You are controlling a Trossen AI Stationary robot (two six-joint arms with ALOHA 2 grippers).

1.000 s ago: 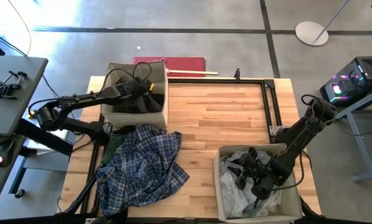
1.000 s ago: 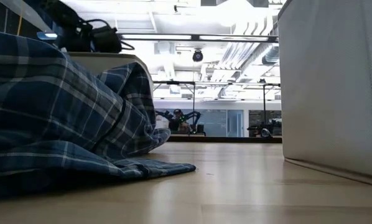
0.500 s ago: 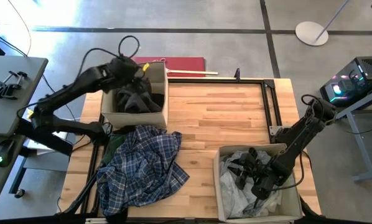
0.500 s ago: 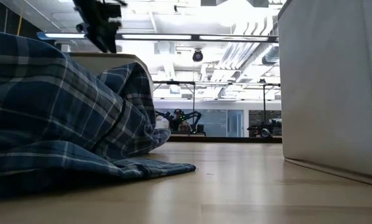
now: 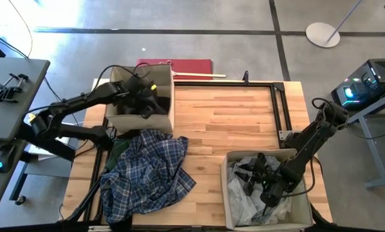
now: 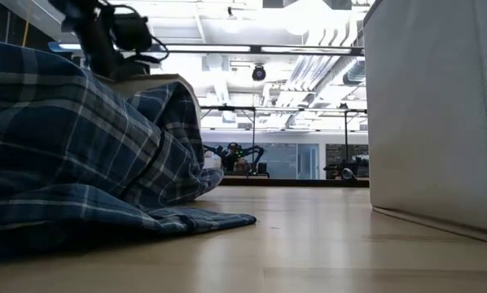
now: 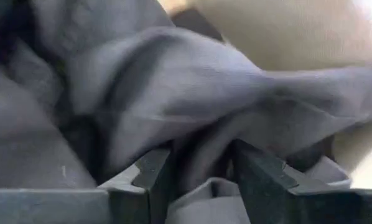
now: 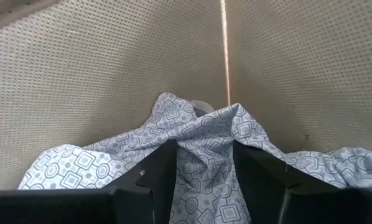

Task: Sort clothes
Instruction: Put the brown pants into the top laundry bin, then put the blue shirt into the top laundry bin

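My left gripper [image 5: 143, 98] is down in the far-left beige box [image 5: 169, 106], closing on a dark grey garment [image 7: 173, 106] among the dark clothes there. My right gripper [image 5: 247, 174] is down in the near-right beige box [image 5: 303, 201], part open around a pale garment with a printed pattern [image 8: 198, 149] that lies on white clothes [image 5: 241, 196]. The blue-and-white plaid shirt [image 5: 147, 171] lies crumpled on the table's near left, also in the low view [image 6: 64, 155]. A dark green garment [image 5: 118, 150] shows from under its far-left edge. My left gripper has a raised fold of the dark grey garment [image 7: 201, 158] between its two fingers [image 7: 152, 180]. The rest of the garment lies bunched in the box ahead of the fingers. How many layers, I cannot tell. My right gripper has a raised fold of the patterned garment [image 8: 204, 162] between its two fingers [image 8: 158, 171]. The garment lies in the box's corner, against its walls.
Bare wooden table lies between the two boxes. A black metal frame [image 5: 277, 96] runs along the far and right edges. The near-right box's wall [image 6: 439, 114] fills the right of the low view. A red mat [image 5: 186, 66] lies beyond the table's far edge.
My left gripper rose out of the far-left box toward its far-left corner, then came down into the box again. The right arm and the plaid shirt have kept still.
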